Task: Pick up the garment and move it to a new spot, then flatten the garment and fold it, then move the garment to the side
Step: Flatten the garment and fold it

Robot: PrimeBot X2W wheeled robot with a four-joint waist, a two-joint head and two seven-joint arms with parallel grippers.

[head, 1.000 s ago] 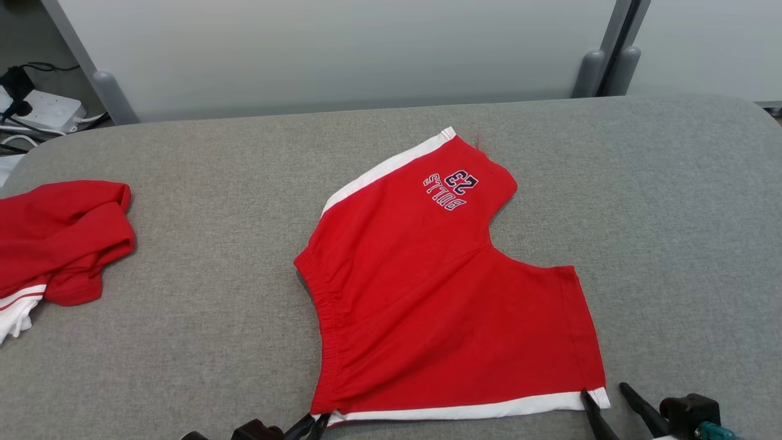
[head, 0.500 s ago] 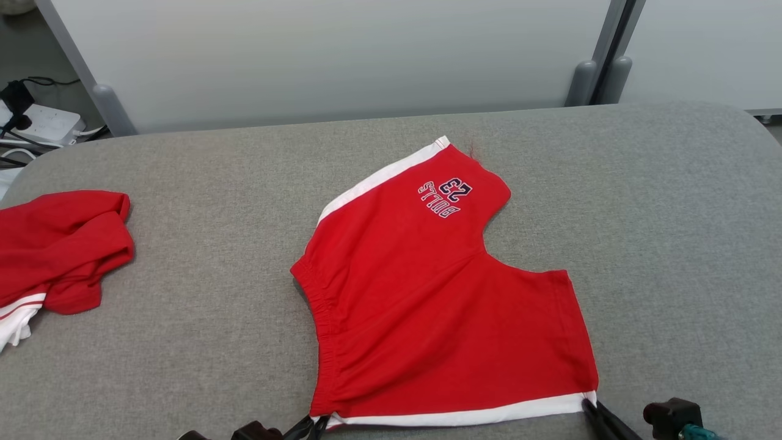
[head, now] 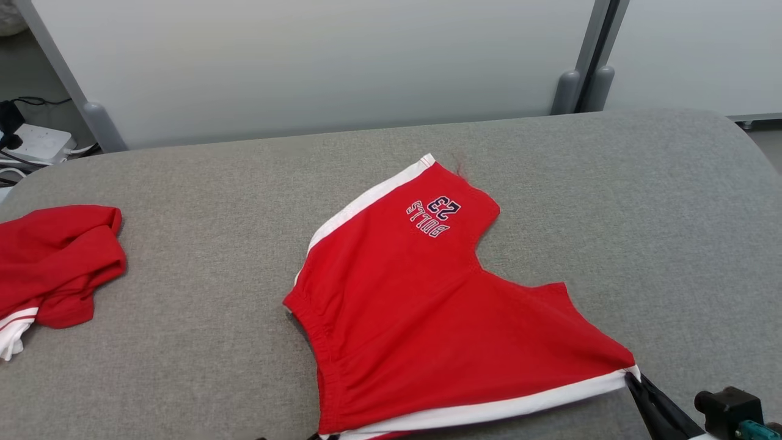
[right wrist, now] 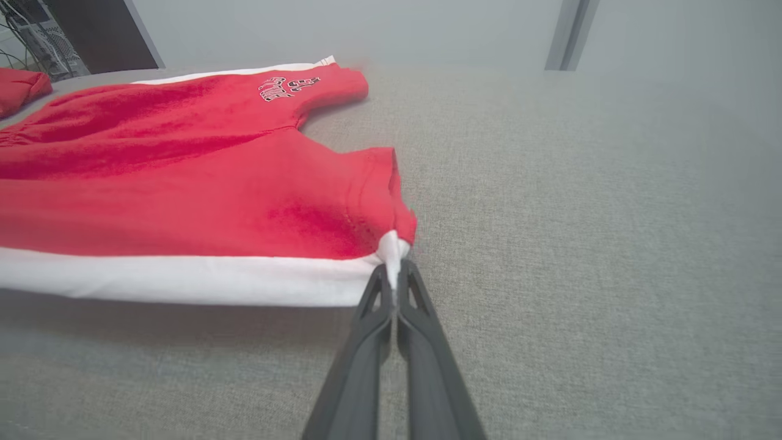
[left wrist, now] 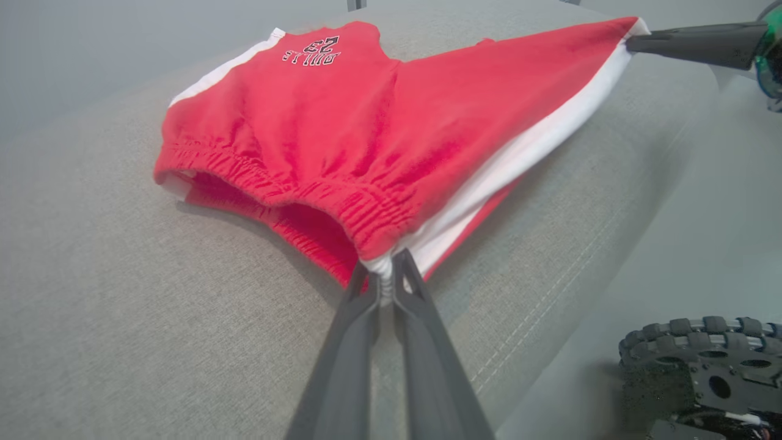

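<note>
Red shorts (head: pixel 427 318) with white side stripes are lying near the front middle of a grey padded table (head: pixel 183 342), stretched between two grippers. The left gripper (left wrist: pixel 385 278) is pinching the waistband corner where the white stripe begins, its fingers closed tight on the cloth. The right gripper (right wrist: pixel 394 269) is clamping the white hem corner of the near leg, fingers likewise pressed together on fabric. The striped edge between them is lifting slightly off the surface and running taut close to the table's front edge. The far leg, bearing the "BULLS 23" lettering (head: pixel 435 215), is resting flat and pointing toward the back. Open grey surface is spreading to the right of the shorts and behind them as far as the pale partition panels (head: pixel 305 67). To the left, a second red garment (head: pixel 55 263) is sitting crumpled at the table's rim, well apart from the shorts, with bare cloth between. Beyond the front edge, a dark wheel (left wrist: pixel 702 348) is showing in the left wrist view.
</note>
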